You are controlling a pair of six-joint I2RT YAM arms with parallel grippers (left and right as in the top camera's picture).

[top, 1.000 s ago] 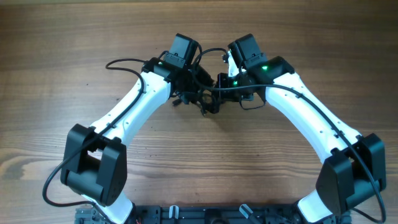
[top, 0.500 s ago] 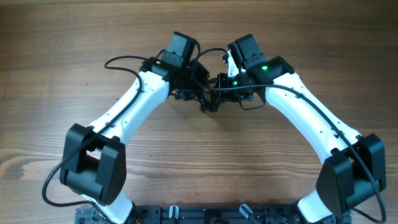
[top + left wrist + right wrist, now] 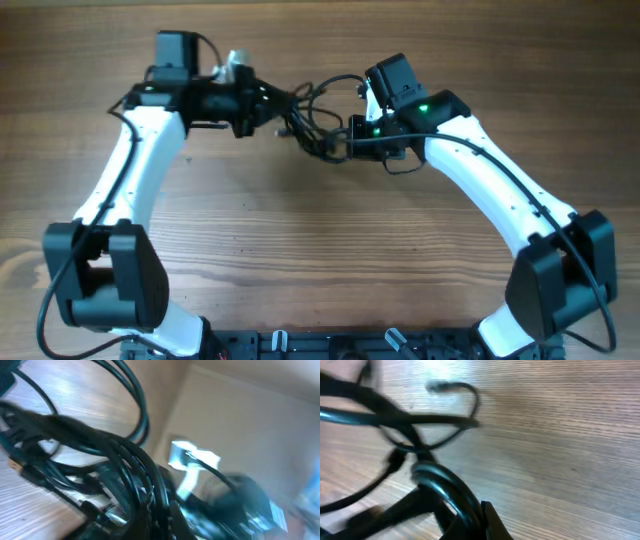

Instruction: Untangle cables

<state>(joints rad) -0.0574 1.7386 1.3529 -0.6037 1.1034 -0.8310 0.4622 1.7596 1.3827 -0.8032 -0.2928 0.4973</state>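
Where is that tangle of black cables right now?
Seen from overhead, the cables sit at the far middle of the table, strung between the left gripper and the right gripper.

Two arms, left arm (image 3: 135, 165) and right arm (image 3: 490, 185): white rounded links, black boxy joint housings, thick black wires (image 3: 545, 210) running alongside. Green lights (image 3: 423, 108) on right wrist. Left gripper (image 3: 283, 108) and right gripper (image 3: 340, 148) black. Black base rail (image 3: 330, 345), bottom centre of frame.

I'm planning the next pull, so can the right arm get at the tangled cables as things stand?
Probably yes: the right gripper sits at the edge of the tangled cables, seemingly shut on a strand, with nothing between them.
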